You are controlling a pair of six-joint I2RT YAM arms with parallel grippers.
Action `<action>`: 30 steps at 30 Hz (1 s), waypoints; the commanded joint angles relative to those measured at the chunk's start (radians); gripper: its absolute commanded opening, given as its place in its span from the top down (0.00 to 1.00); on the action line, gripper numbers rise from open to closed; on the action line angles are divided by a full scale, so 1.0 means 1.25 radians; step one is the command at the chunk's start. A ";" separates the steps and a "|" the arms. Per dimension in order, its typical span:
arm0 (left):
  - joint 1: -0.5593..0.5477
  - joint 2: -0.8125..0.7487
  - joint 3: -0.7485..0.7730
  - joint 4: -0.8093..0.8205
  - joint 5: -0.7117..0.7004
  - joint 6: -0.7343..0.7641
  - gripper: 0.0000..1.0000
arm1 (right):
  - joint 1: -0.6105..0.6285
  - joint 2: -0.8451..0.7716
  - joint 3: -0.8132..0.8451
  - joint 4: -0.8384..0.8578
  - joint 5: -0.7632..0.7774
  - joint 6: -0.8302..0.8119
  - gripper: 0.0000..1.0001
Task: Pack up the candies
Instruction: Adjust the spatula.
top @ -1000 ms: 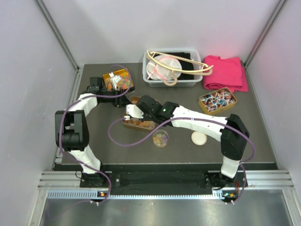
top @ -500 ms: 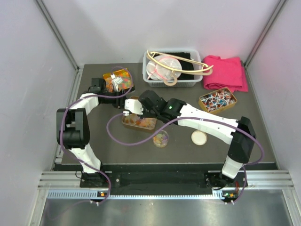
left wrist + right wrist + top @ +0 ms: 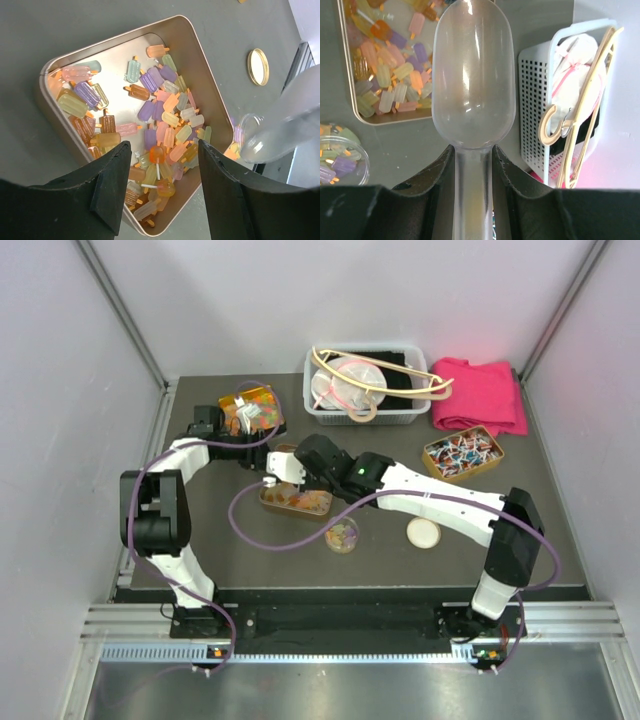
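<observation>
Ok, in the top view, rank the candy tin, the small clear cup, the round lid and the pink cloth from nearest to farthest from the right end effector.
From the right end effector, shut on the scoop:
1. candy tin, directly beneath it.
2. small clear cup, toward the front, slightly right.
3. round lid, farther right.
4. pink cloth, back right corner.

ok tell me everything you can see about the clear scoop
The scoop is clear, slightly frosted plastic: a long oval bowl on a narrow straight handle. The bowl looks empty. The right gripper is shut on the handle, with the bowl pointing away from the wrist, over the edge of the gold tin. Only the gripper visibly touches it.
</observation>
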 commanded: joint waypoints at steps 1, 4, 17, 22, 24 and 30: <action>0.028 -0.041 0.020 0.042 0.011 -0.021 0.39 | 0.003 -0.036 -0.019 0.035 0.030 -0.009 1.00; 0.038 -0.052 0.024 0.047 0.027 -0.025 0.39 | -0.007 -0.032 -0.038 0.031 0.037 -0.011 1.00; -0.009 -0.039 0.012 0.037 0.092 -0.004 0.39 | -0.002 0.059 0.020 0.056 0.029 -0.009 1.00; -0.009 -0.028 0.013 0.037 0.065 -0.005 0.39 | 0.004 0.070 0.047 0.059 0.025 -0.012 1.00; -0.008 -0.021 0.013 0.032 0.051 -0.004 0.39 | 0.011 0.060 0.054 0.054 0.027 -0.013 1.00; -0.030 -0.001 0.012 0.036 0.014 -0.004 0.39 | 0.033 0.026 0.075 0.032 0.003 -0.009 1.00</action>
